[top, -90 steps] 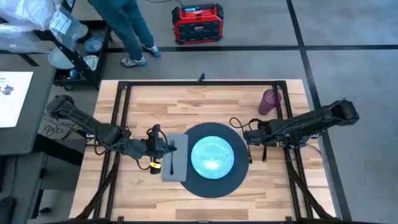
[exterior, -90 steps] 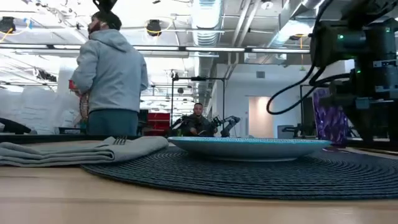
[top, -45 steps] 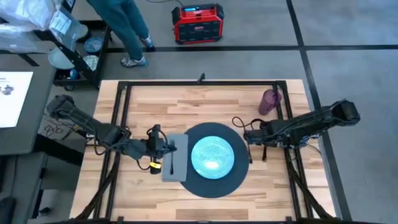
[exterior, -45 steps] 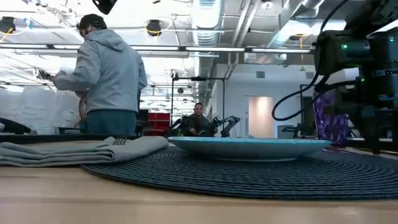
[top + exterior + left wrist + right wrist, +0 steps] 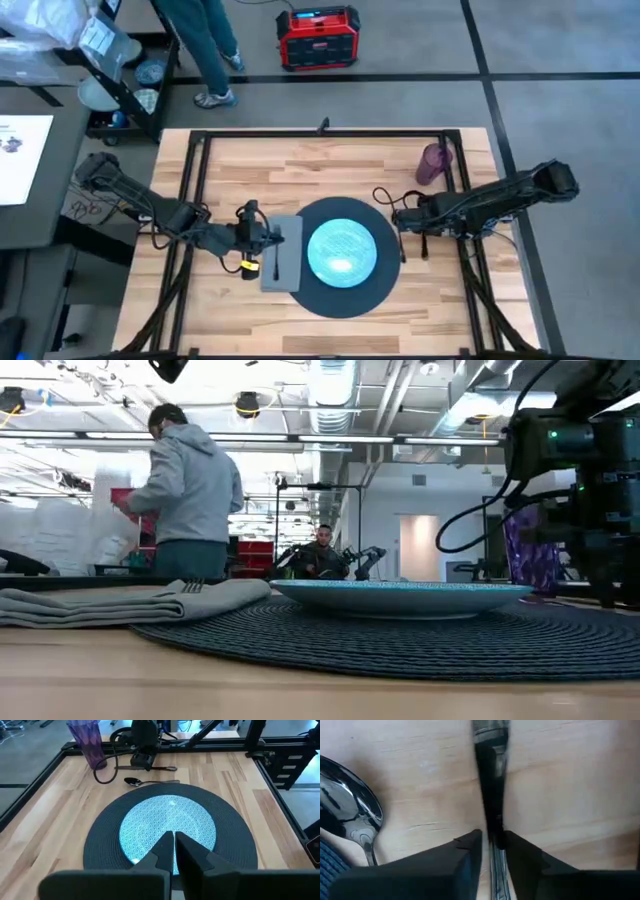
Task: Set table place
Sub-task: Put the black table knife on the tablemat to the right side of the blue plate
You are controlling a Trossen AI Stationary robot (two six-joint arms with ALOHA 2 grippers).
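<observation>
While the right pincer [image 5: 492, 851] is clenching the thin, slippery knife [image 5: 491, 780] beside the spoon [image 5: 351, 812], the left pincer [image 5: 174, 851] is sitting closed, empty

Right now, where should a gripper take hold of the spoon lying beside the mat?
Mid-handle of the spoon, from straight above, closing across its width. It lies flat on the table just off the mat, leaving no side entry, and its bowl is wide and rounded.
</observation>
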